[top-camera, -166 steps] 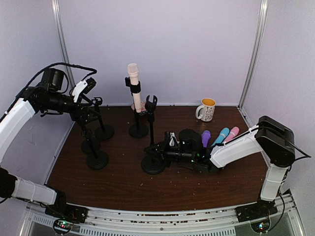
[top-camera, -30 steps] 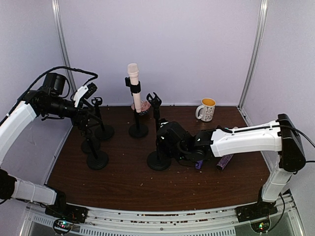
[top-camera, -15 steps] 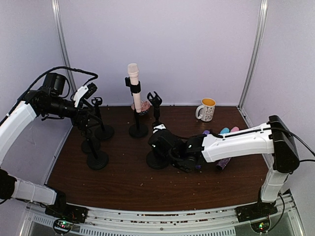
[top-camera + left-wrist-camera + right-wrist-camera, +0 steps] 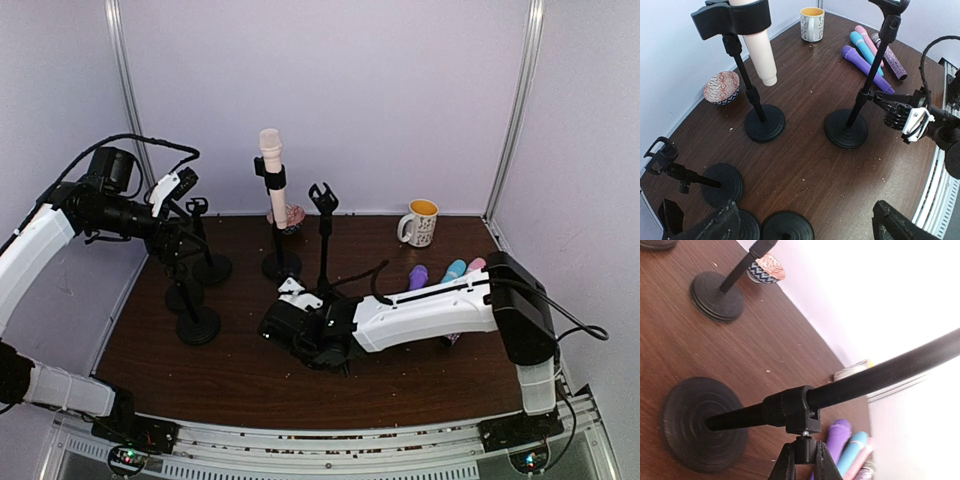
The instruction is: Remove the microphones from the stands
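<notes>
A cream microphone (image 4: 270, 150) stands upright in the clip of a black stand (image 4: 282, 265) at the back; it also shows in the left wrist view (image 4: 757, 45). In front of it is an empty black stand (image 4: 322, 240) with an open clip on top. My right gripper (image 4: 318, 302) lies low beside that stand's pole. In the right wrist view it (image 4: 804, 460) is shut on the small knob of the pole's collar (image 4: 792, 407). My left gripper (image 4: 180, 242) hovers at the far left among other stands; its jaws (image 4: 800, 230) are open and empty.
Several loose microphones, purple (image 4: 417, 275), teal (image 4: 452, 270) and pink (image 4: 473, 266), lie at the right. A mug (image 4: 420, 222) stands at the back right, a patterned bowl (image 4: 721, 86) behind the cream microphone. Empty stands (image 4: 198, 325) crowd the left side.
My right arm has swung left and low across the table, and its wrist now lies left of the empty stand. That stand has shifted slightly right. The left arm has not moved.
</notes>
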### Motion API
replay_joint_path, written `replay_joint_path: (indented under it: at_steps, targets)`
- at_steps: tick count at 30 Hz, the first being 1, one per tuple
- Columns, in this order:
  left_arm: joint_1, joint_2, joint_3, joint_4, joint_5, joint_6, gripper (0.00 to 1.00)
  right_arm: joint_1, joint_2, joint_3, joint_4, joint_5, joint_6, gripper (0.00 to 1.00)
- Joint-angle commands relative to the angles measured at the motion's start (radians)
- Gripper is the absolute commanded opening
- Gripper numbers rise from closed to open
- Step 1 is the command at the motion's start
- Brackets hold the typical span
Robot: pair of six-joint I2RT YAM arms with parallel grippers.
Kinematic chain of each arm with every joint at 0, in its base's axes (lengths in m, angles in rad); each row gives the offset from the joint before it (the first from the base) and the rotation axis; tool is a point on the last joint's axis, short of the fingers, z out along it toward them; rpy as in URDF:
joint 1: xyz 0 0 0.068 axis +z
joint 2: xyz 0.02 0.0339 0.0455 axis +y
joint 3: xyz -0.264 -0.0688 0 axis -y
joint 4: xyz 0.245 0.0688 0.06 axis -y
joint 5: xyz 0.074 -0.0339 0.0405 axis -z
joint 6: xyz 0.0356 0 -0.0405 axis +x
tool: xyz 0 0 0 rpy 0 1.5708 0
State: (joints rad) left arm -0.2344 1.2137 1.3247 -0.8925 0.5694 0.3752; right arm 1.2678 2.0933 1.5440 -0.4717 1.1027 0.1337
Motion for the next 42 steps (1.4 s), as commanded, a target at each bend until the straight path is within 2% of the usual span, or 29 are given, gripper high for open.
replay_joint_path:
  at_steps: [1, 8, 15, 17, 19, 21, 22, 27, 32, 33, 36, 42]
  targets:
    - [0.006, 0.002, 0.028, 0.01, 0.011, -0.009, 0.95, 0.009, 0.048, 0.036, -0.117, 0.241, -0.084, 0.01]
    - [0.006, -0.007, 0.027, 0.01, 0.013, -0.009, 0.94, 0.029, 0.043, 0.071, -0.064, 0.311, -0.177, 0.15]
    - [0.006, -0.028, 0.018, 0.0, -0.001, 0.004, 0.94, 0.056, -0.001, 0.042, 0.186, 0.305, -0.432, 0.53]
    - [0.007, -0.032, 0.016, 0.0, -0.002, 0.006, 0.95, 0.069, -0.03, 0.042, 0.209, 0.285, -0.442, 0.66]
    - [0.006, -0.038, 0.016, -0.002, -0.003, 0.008, 0.95, 0.079, -0.076, 0.061, 0.121, 0.222, -0.317, 0.76]
    - [0.006, -0.038, 0.017, -0.006, -0.001, 0.008, 0.95, 0.076, -0.144, 0.092, -0.093, 0.091, -0.077, 0.8]
    - [0.006, -0.039, 0.018, -0.006, 0.0, 0.009, 0.95, 0.071, -0.188, 0.061, -0.117, 0.004, 0.007, 0.8]
    - [0.007, -0.032, 0.021, -0.009, 0.008, 0.01, 0.95, 0.027, -0.513, -0.271, 0.092, -0.461, 0.208, 0.8]
    - [0.006, -0.026, 0.029, -0.012, 0.013, 0.008, 0.95, -0.156, -0.724, -0.53, 0.295, -0.986, 0.478, 0.76]
    - [0.007, -0.026, 0.029, -0.012, 0.014, 0.008, 0.95, -0.199, -0.735, -0.571, 0.345, -1.108, 0.538, 0.75]
    - [0.006, -0.027, 0.029, -0.013, 0.014, 0.006, 0.95, -0.326, -0.712, -0.646, 0.467, -1.344, 0.703, 0.7]
    - [0.006, -0.032, 0.027, -0.014, 0.014, 0.005, 0.95, -0.422, -0.587, -0.723, 0.802, -1.606, 0.966, 0.69]
